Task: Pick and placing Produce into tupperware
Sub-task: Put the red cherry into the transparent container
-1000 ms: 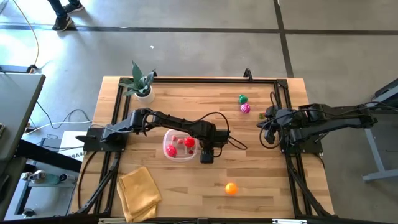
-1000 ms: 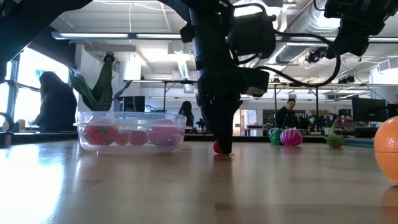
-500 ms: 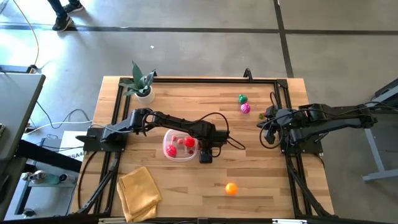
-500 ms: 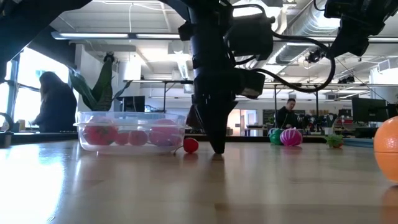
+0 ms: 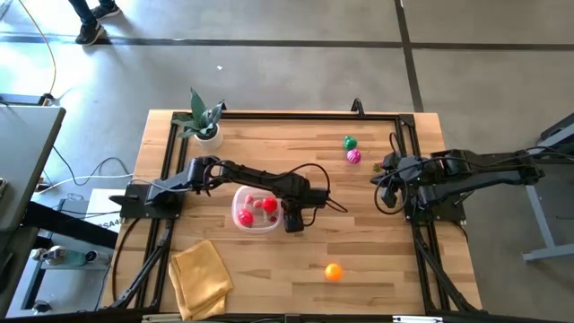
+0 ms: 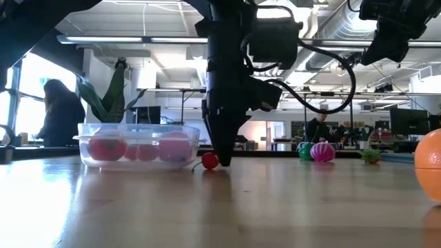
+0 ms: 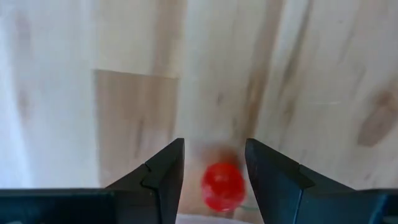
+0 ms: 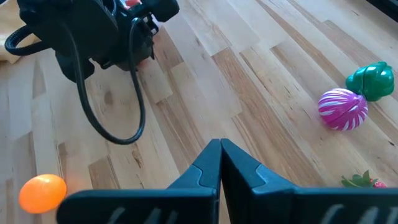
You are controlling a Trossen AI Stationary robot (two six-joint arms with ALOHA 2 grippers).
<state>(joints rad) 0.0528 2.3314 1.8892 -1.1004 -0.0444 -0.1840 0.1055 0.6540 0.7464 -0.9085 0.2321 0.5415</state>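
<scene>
Both arms are matte black, jointed and boxy; looping black cables trail along them; each claw has two angular, dark fingers.

No legible text or labels, apparently, except a partly legible white label at the table's left edge.

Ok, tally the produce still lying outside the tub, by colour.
red: 2, the round red piece and the small leafy-topped piece
green: 1, the round green piece
magenta piece: 1
orange piece: 1
Total: 5
</scene>
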